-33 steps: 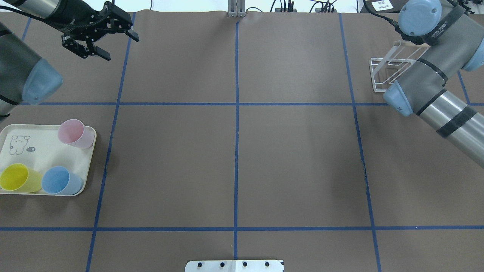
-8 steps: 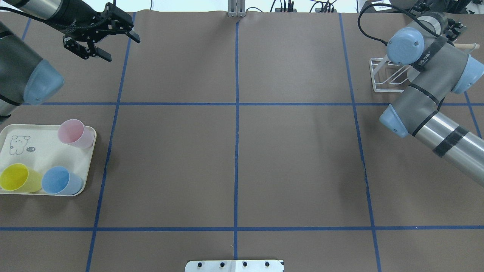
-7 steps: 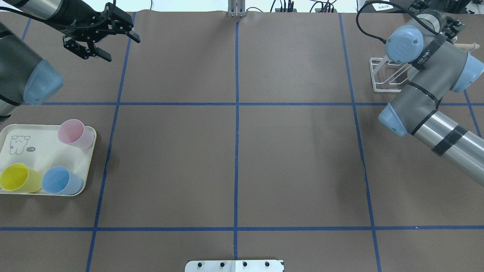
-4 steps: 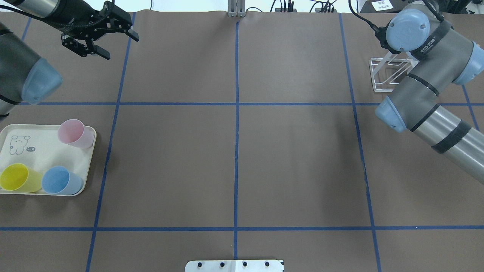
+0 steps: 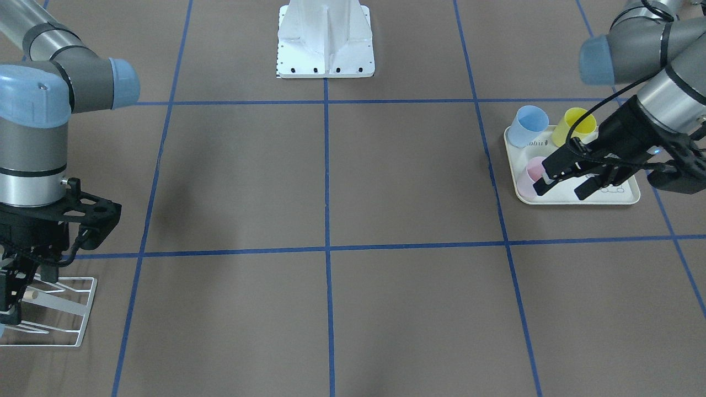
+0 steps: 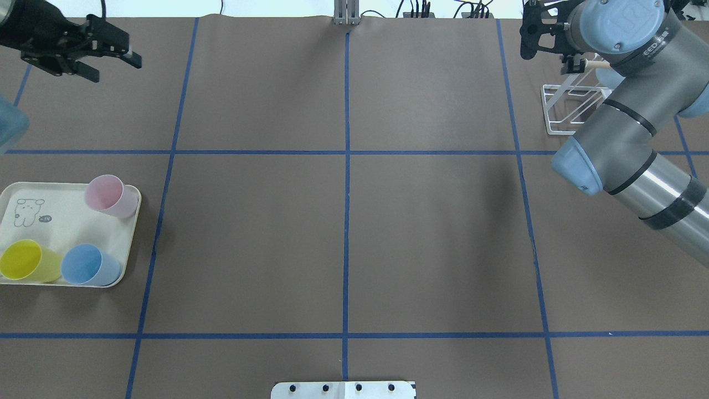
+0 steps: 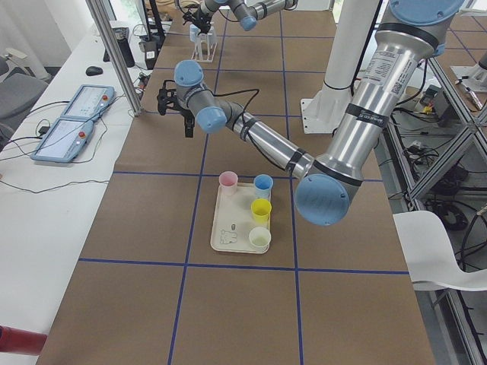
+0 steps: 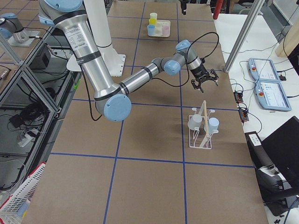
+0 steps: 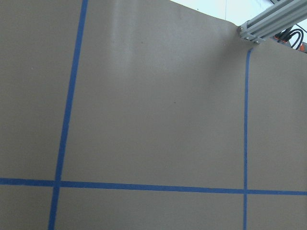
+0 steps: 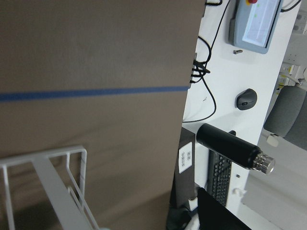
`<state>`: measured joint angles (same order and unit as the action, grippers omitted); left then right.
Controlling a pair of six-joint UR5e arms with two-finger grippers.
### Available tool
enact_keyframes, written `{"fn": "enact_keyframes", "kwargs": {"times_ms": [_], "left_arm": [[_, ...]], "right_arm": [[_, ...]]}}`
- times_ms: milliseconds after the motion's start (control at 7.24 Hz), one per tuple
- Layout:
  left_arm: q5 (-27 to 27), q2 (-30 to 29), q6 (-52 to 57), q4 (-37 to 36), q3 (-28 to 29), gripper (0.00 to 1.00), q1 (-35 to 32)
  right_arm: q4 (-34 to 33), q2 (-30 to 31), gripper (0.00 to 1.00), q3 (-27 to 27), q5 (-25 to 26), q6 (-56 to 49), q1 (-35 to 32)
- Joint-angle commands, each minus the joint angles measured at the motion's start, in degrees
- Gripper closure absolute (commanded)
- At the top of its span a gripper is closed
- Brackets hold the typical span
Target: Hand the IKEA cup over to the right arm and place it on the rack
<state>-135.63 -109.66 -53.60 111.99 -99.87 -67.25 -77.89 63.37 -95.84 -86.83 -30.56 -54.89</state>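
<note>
Pink (image 6: 111, 195), yellow (image 6: 27, 260) and blue (image 6: 88, 265) cups stand on the cream tray (image 6: 66, 227) at the table's left; the left side view shows a pale cup (image 7: 259, 239) there too. My left gripper (image 6: 116, 71) hangs open and empty at the far left corner, well away from the tray. At the far right stands the white wire rack (image 6: 559, 113) with its wooden rod (image 6: 595, 65). In the right side view it carries a white cup (image 8: 195, 122) and a pale blue cup (image 8: 213, 124). My right gripper (image 6: 545, 47) hovers just left of the rack, open and empty.
The right arm's wrist (image 6: 615, 138) covers much of the rack from overhead. A white base plate (image 6: 343, 390) sits at the near edge. Blue tape lines grid the brown table (image 6: 343, 233). Teach pendants (image 8: 261, 79) and cables lie beyond the far edge.
My left gripper has drawn leftward toward the view's edge. The right arm's wrist has swung, so its gripper now shows left of the rack. Tray and cups have not moved.
</note>
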Motion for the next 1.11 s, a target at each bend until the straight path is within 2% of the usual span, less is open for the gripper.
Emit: {"fn": "enact_keyframes", "kwargs": {"times_ms": [0, 138, 276, 414, 691, 967], "left_arm": [[9.4, 10.6, 12.2, -0.1, -2.9, 0.0, -0.4], [11.2, 13.7, 13.8, 0.1, -3.4, 0.0, -0.2], [11.3, 17.3, 16.7, 0.4, -4.4, 0.0, 0.3], [11.4, 18.5, 17.0, 0.6, -4.5, 0.0, 2.7], [19.0, 18.6, 8.8, 1.7, -4.5, 0.0, 11.6], [18.7, 18.6, 7.5, 2.4, -4.5, 0.0, 12.8]], "right_arm": [[0.4, -0.7, 0.03, -4.3, -13.6, 28.9, 0.3], [0.0, -3.0, 0.02, -4.6, -17.3, 39.9, 1.3], [-0.3, -4.9, 0.01, -4.5, -18.8, 48.5, 3.2], [-0.5, -6.0, 0.01, -4.6, -19.2, 53.3, 5.3], [-15.8, -13.0, 0.01, -5.9, -19.2, 53.8, 7.6], [-17.3, -13.7, 0.01, -6.0, -19.1, 53.8, 9.6]]}}
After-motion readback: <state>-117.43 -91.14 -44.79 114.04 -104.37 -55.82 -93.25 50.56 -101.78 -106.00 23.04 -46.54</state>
